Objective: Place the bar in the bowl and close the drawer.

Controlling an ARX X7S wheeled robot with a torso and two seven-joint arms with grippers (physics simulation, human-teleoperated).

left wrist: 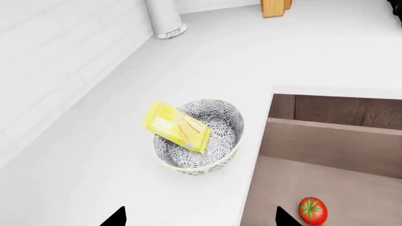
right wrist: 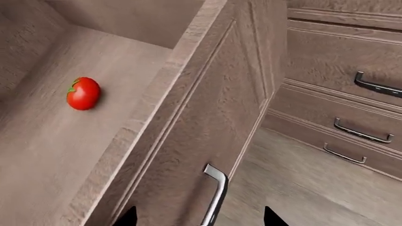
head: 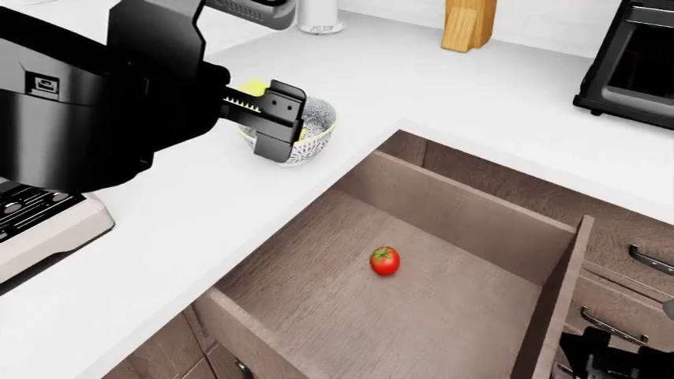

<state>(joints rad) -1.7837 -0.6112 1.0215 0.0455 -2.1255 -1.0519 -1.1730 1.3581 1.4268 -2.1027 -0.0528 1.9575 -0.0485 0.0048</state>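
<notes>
Right gripper (right wrist: 196, 217) hangs low before the drawer (right wrist: 207, 122) front, fingertips apart and empty, the handle (right wrist: 215, 195) between them. Drawer is pulled far out; a small red tomato (head: 384, 260) lies on its floor. Best move, I judge: push squarely on the front panel near the handle, straight in, so the box doesn't rack. Farther off on the white counter (head: 443, 95), the yellow bar (left wrist: 176, 127) leans inside the speckled bowl (left wrist: 199, 136); left gripper (left wrist: 199, 217) spread above it, holding nothing.
</notes>
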